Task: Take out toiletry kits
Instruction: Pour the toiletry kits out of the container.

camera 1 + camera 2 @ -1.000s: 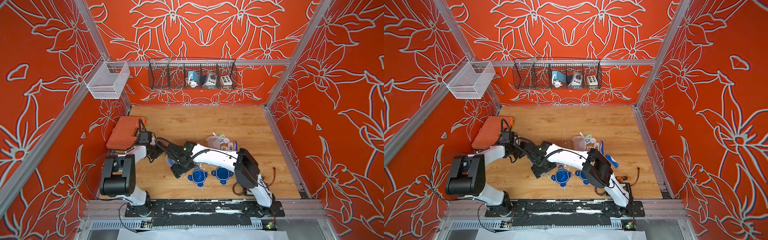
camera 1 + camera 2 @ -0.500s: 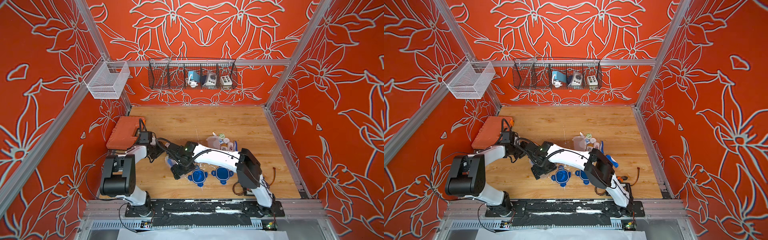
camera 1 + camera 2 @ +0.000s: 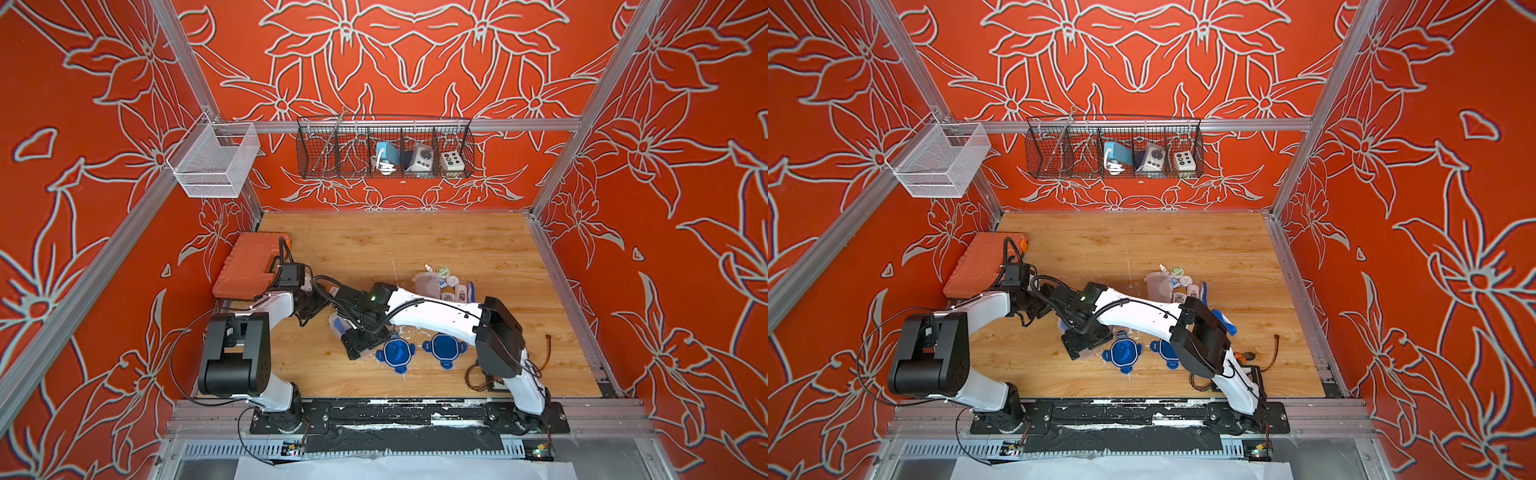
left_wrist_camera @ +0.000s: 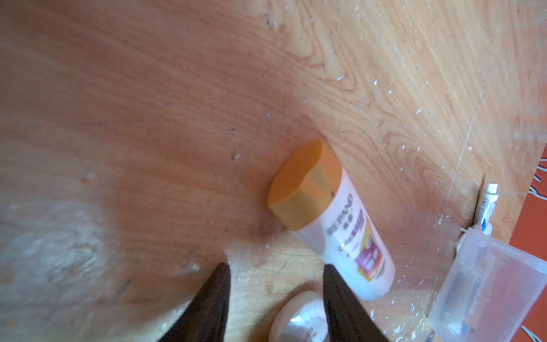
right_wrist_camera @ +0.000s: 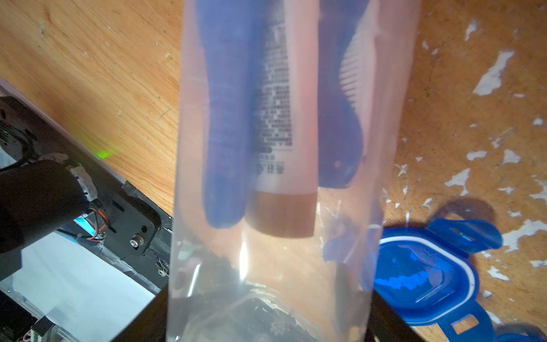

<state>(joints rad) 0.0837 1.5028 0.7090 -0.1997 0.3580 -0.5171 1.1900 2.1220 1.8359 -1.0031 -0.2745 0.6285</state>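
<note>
Toothbrush [image 5: 228, 118] (blue) and brown-capped white bottle [image 5: 278, 118] sit inside the clear tub [image 5: 189, 192]. Right gripper [image 3: 351, 338] is clamped on that tub, one dark finger against each side of its wall. Tub is near the table's front middle, just beside the blue lids [image 3: 395, 351]; can't tell if it's off the wood. Orange-capped bottle [image 4: 334, 219] lies on its side on the table [image 3: 374, 241], just beside one finger of left gripper [image 4: 275, 266]. Those jaws stand a little apart, bare wood between the tips, nothing pinched. Round white item [image 4: 299, 319] sits between the fingers further back, too blurred to name. Loose toiletries [image 3: 455, 289] are heaped on the right half of the table, green-and-white tin [image 3: 443, 271] on the heap's far side, second tub [image 3: 426, 284] just beside them. Small tube [image 4: 488, 204] lies by that tub's rim. Orange case [image 3: 249, 266] sits against the left wall.
</note>
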